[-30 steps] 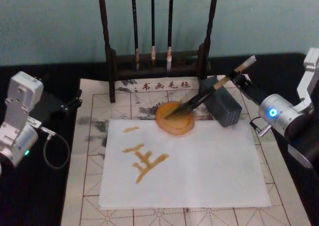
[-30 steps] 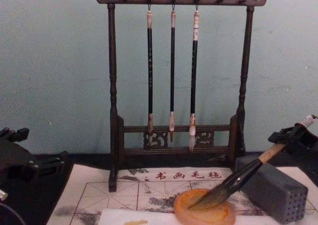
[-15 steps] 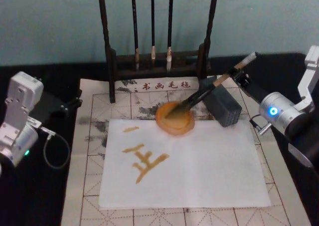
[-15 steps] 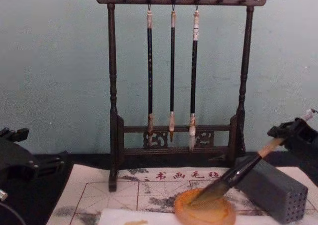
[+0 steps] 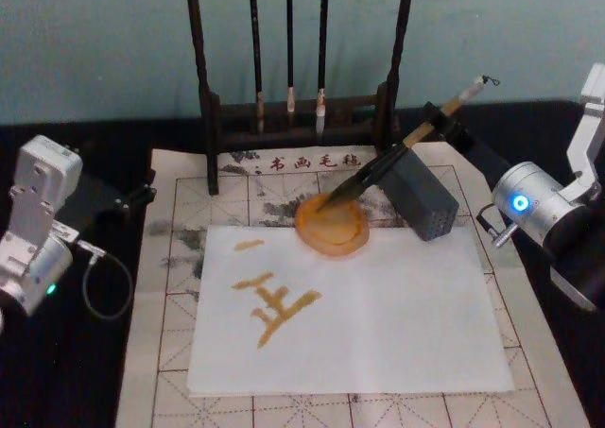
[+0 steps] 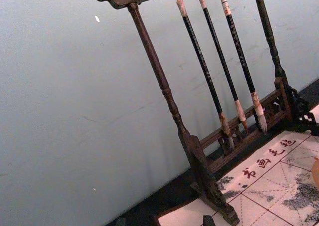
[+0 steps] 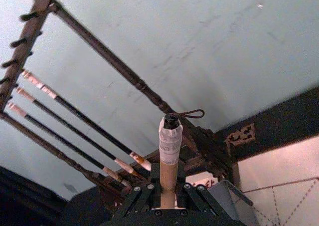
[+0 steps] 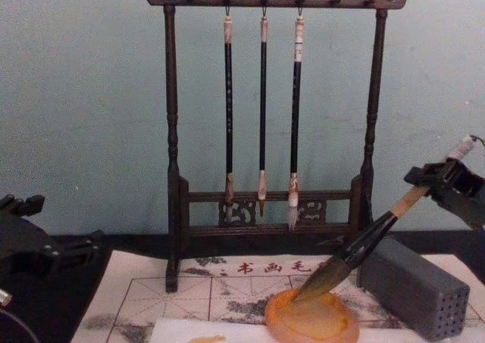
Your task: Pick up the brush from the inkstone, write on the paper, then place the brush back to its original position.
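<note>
The brush (image 5: 378,168) leans steeply, its dark tuft resting in the round orange inkstone (image 5: 331,228) near the far rim. My right gripper (image 5: 442,126) is shut on the tan handle just below the whitish end. The chest view shows the brush (image 8: 364,248) rising from the inkstone (image 8: 311,322) to the right gripper (image 8: 433,184). In the right wrist view the handle end (image 7: 169,136) sticks up out of the gripper (image 7: 167,193). The white paper (image 5: 378,305) lies in front of the inkstone and carries yellowish strokes. My left gripper (image 5: 140,195) is parked at the left, open.
A dark wooden rack (image 5: 302,116) with three thin hanging brushes (image 8: 262,108) stands behind the beige gridded mat (image 5: 170,258). A grey block with small holes (image 5: 423,199) sits right of the inkstone, under the brush handle. A cable loops by the left arm (image 5: 104,286).
The right gripper has risen and pulled back, tilting the brush steeper. The tuft has slid toward the inkstone's far rim. The left arm has not moved.
</note>
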Controlling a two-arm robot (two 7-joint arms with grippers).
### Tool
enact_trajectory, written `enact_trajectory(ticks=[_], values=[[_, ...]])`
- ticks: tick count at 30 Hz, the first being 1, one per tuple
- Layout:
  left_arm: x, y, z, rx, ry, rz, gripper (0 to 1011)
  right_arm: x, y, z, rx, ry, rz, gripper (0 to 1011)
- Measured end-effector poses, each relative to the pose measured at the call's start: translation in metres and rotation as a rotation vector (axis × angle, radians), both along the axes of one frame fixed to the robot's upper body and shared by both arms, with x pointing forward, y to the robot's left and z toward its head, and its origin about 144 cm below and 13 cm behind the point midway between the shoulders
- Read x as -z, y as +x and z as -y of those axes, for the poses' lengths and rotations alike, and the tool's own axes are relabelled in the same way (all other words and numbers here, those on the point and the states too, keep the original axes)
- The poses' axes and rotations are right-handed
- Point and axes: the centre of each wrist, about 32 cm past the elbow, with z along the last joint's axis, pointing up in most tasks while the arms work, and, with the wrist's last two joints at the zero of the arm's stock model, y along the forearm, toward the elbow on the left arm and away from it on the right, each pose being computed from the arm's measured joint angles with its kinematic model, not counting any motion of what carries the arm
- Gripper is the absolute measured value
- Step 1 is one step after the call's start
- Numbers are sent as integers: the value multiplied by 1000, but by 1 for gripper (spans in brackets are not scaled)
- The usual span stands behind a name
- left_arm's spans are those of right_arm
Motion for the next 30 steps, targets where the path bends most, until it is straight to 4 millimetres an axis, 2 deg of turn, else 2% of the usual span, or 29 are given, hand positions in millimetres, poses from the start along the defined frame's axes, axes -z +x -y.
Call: enact_trajectory(ticks=[30], values=[[0, 0, 0, 0, 0, 0, 1001, -7, -2, -5, -118, -329, 338, 179]])
